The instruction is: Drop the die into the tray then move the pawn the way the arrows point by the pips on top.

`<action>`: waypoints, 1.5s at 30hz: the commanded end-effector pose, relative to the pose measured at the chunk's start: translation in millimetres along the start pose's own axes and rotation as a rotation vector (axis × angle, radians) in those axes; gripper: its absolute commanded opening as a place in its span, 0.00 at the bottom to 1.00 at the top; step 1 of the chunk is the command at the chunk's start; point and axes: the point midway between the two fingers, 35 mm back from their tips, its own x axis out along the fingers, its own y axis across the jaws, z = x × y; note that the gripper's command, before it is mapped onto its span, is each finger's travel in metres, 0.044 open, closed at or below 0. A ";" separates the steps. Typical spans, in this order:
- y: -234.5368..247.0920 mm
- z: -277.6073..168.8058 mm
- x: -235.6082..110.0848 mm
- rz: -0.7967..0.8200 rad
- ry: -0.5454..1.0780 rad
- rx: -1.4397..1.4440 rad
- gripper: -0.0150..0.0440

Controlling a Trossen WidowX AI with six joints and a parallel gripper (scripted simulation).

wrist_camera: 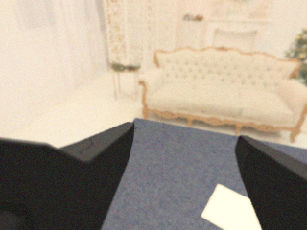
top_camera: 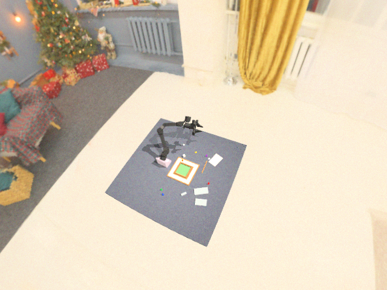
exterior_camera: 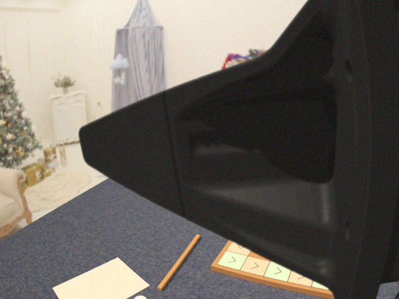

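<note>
– Over the far edge of the grey mat (top_camera: 150, 199) on the tabletop, that's where the arm reaches; the end effector (top_camera: 198, 127) is high above the mat. Which step is this?

– The first one, I'd say: going for the die. Its fingers stand partly apart with mat and part of a white card showing between them, so it carries nothing.

– And the die?

– A small white cube (top_camera: 184, 154) lies just off the board's (top_camera: 172, 174) far corner; that is probably it, though a second white speck (top_camera: 183, 144) sits nearer the arm and I can't tell them apart at this size. The green tray (top_camera: 183, 170) looks unoccupied, and the orange pawn (top_camera: 182, 160) stands one square in from a corner.

– So the next move?

– Tip the wrist downward, come over the cube, and descend with the fingers either side of it before closing. The pawn is close, so the approach should avoid brushing it.
</note>
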 end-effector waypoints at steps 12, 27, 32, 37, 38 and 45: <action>-157.0 -171.8 -26.5 -0.403 0.786 0.144 0.72; -197.6 -253.1 -126.3 -0.658 1.278 0.664 0.72; -198.7 -269.3 -123.6 -0.657 1.277 0.664 0.72; -199.9 -280.7 -121.6 -0.657 1.277 0.664 0.72; -200.1 -283.1 -121.2 -0.656 1.277 0.664 0.72; -201.2 -290.9 -119.5 -0.657 1.278 0.664 0.72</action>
